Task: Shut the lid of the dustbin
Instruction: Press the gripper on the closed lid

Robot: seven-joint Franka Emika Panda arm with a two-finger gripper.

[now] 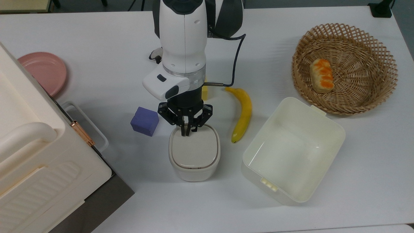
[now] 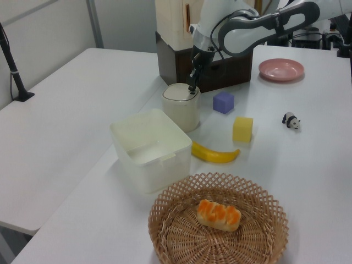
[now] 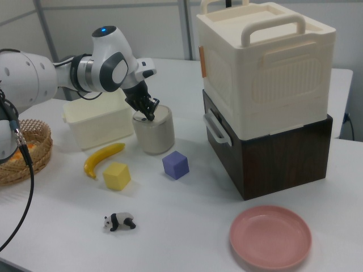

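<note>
The black two-finger gripper (image 1: 185, 132) has its fingers (image 1: 183, 130) drawn together, gripping nothing, tips pressing the flat beige-grey plastic lid (image 1: 194, 149) at its edge nearest the arm. That lid lies flat on the small white rounded-square dustbin (image 1: 194, 171), standing on the white table (image 1: 97, 64) between a purple cube (image 1: 144, 121) and a yellow banana (image 1: 242, 113).

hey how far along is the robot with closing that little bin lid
Nearly finished. Done: the lid lies flat on the dustbin, with no brown inside showing in the top view. In hand: the gripper, fingers shut, rests its tips at the lid's rear edge. Left: lifting clear; whether the lid has latched can't be seen.
</note>
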